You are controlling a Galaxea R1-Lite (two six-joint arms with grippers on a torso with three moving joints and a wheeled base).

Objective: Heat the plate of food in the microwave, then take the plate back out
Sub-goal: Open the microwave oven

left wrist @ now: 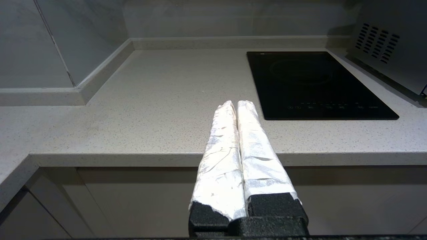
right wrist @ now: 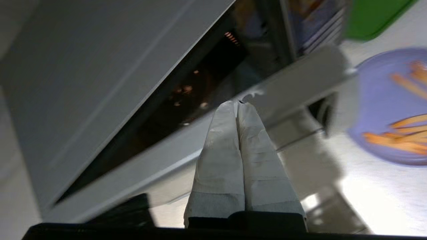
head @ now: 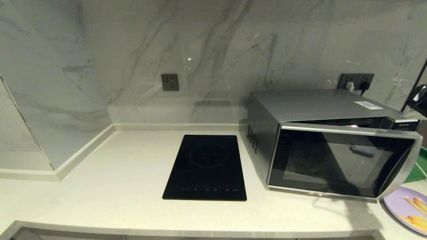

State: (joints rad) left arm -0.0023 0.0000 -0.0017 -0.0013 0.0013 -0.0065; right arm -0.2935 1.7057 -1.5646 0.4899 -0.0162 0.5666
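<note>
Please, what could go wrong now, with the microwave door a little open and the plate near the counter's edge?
1. The right gripper, shut, has its tips at the top edge of the microwave door, which stands ajar. A push with closed fingers may slip off that edge.
2. The plate of food lies on the counter just beside the door's handle end. A wider swing might knock it.
3. The left gripper hangs shut before the counter, too far off to help.

Left claw point(left wrist: 237, 104) parked with fingers pressed together; right claw point(right wrist: 237, 104) likewise closed, holding nothing.
</note>
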